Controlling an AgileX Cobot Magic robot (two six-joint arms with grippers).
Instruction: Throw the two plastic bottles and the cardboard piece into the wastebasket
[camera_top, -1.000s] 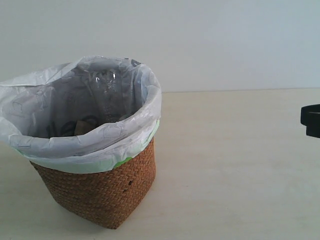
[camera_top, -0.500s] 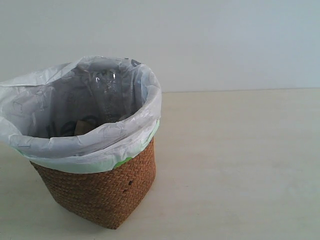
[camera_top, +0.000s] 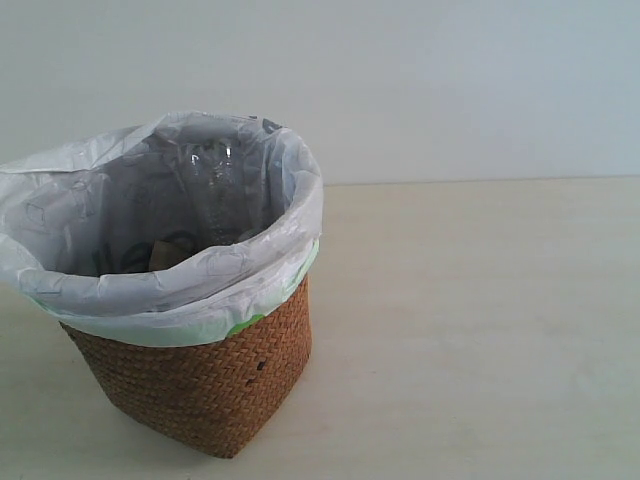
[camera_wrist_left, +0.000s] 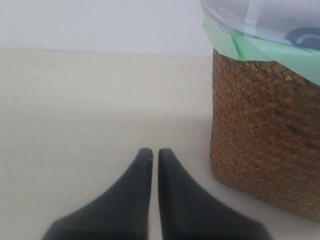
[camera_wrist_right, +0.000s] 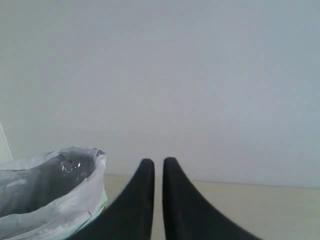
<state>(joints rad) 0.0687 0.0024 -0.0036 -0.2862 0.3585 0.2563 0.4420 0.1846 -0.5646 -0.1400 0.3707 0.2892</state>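
Observation:
The wastebasket (camera_top: 200, 385) is brown wicker with a white bag folded over its rim and stands at the left of the table. Inside it, clear bottle plastic (camera_top: 215, 185) leans against the far wall; I cannot tell whether that is one bottle or two. A brown bit of the cardboard piece (camera_top: 165, 256) shows low in the bag. Neither gripper appears in the exterior view. My left gripper (camera_wrist_left: 155, 151) is shut and empty, low over the table beside the wastebasket (camera_wrist_left: 265, 150). My right gripper (camera_wrist_right: 158, 161) is shut and empty, with the bag's rim (camera_wrist_right: 75, 200) to one side.
The pale table (camera_top: 480, 330) stretches to the right of the basket. A plain white wall (camera_top: 450, 80) stands behind the table.
Two seconds ago a black gripper part showed at the right edge of the exterior view. It has since left that view. The basket and its contents have not moved.

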